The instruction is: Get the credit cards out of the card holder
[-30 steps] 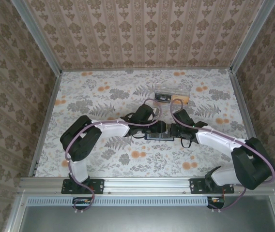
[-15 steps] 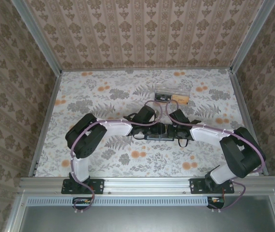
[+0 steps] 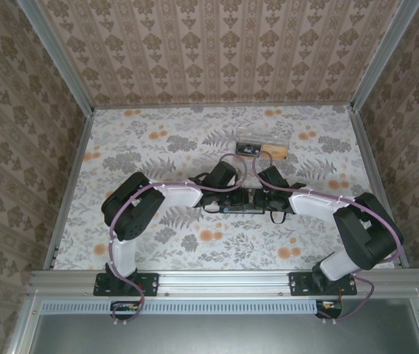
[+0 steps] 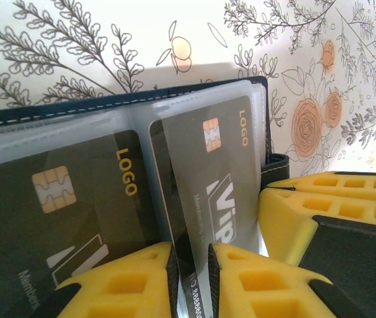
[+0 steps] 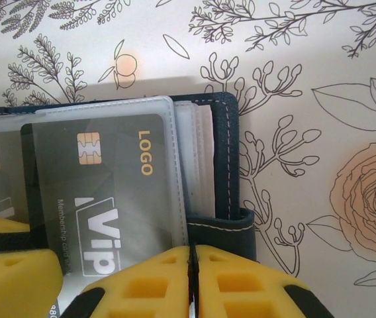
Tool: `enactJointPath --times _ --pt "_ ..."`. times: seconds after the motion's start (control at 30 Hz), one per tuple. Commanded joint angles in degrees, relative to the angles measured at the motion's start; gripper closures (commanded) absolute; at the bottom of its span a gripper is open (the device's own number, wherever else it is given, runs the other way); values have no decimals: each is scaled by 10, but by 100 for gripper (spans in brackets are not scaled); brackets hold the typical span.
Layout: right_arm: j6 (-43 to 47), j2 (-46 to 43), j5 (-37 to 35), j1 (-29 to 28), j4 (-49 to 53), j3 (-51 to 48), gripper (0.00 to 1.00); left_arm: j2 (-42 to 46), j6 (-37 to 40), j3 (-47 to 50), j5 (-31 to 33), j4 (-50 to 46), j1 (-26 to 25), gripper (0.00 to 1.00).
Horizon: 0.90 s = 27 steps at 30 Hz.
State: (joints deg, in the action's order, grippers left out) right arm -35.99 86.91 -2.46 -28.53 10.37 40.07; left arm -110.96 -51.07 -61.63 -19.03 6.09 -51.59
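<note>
Left hand is closing on the VIP card, with yellow fingers still apart over the clear sleeve, and that page stands tilted up off the rest. Right hand has its pads close together, with a small gap. It sits at the right side of the card holder, right by the sleeve's corner; whether anything is pinched between them, I cannot tell. The card holder lies open in the middle of the table, navy cover down, and both hands meet over it from left and right. Just left of the VIP card, another card lies flat in its own sleeve, gold chip and LOGO showing. The small dark tab pokes out at the holder's right edge. A clear box sits beyond, toward the far side, apart from the holder.
</note>
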Motion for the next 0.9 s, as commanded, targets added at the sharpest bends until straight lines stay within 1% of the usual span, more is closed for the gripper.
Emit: enactJointPath --times 0.0,0.2,0.5,0.63,0.77,0.87 --pt "-8 15 17 1 1 -13 87 1 -6 12 -7 11 1 82" --pt "-9 24 16 1 0 -14 87 15 -11 27 -10 25 5 83" --pt "-12 32 17 1 2 -11 87 29 -19 53 -27 74 10 83" --pt "-13 37 18 1 2 -10 87 29 -23 58 -39 93 10 77" --pt "-14 39 18 2 3 -9 87 33 -29 69 -44 112 11 77" --pt "-14 40 18 3 4 -9 87 36 -30 73 -43 115 11 80"
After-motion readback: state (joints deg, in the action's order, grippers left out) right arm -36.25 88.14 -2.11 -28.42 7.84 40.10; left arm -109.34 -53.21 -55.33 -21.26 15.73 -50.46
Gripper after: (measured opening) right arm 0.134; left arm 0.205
